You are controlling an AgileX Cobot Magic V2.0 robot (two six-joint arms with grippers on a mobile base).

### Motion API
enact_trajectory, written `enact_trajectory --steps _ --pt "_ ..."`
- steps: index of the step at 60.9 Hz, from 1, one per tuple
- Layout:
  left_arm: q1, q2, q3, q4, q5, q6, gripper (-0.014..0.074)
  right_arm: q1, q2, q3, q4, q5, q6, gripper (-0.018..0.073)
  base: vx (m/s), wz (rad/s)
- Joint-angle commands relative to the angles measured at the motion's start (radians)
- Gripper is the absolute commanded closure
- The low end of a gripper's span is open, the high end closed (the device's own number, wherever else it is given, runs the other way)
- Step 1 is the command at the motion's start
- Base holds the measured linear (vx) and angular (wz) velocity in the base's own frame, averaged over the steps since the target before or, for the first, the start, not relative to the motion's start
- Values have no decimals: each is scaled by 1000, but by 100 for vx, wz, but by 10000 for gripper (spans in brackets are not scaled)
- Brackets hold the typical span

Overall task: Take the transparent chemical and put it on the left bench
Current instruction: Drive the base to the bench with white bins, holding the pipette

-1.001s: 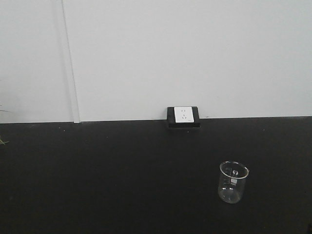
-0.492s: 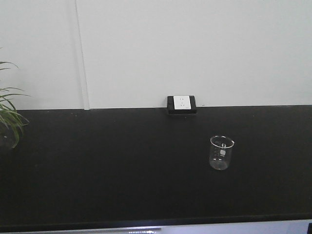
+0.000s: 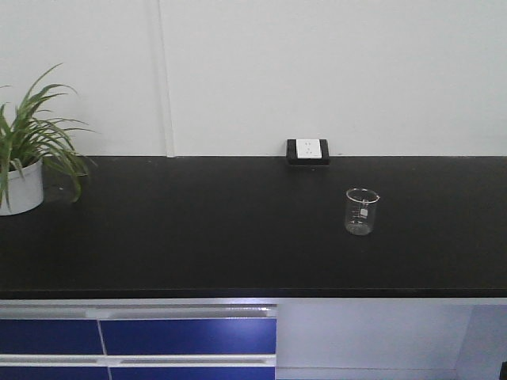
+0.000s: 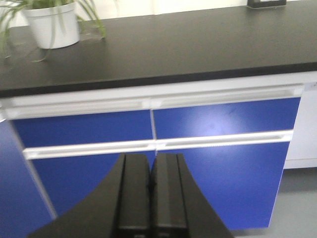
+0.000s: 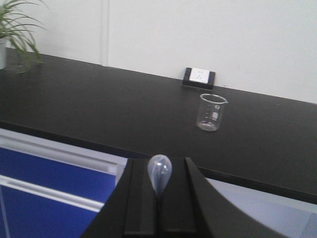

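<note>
The robot has backed off from the black surface (image 3: 198, 229) — in the front view the glass beaker (image 3: 361, 211) has shrunk, and a potted plant (image 3: 28, 158) and blue drawers (image 3: 135, 336) have come into frame. Pickup looks done; the carry to the left bench, not in view, is likely starting. The right claw (image 5: 159, 191) pinches the transparent chemical (image 5: 159, 172) — its pale, rounded bulb pokes up between the fingers, stem hidden. The left claw (image 4: 150, 168) is closed on nothing.
</note>
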Motion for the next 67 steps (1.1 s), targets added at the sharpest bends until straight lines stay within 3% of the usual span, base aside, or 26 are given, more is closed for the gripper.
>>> enact_trajectory --steps 1,24,67 --pt "-2 -19 16 -1 -78 -8 600 -1 1 -29 5 -75 -3 562 -31 28" --pt "-2 -19 16 -1 -78 -8 600 -1 1 -29 5 -75 -3 562 -25 55" --pt "-2 -19 16 -1 -78 -8 600 -1 1 -29 5 -75 -3 562 -13 93"
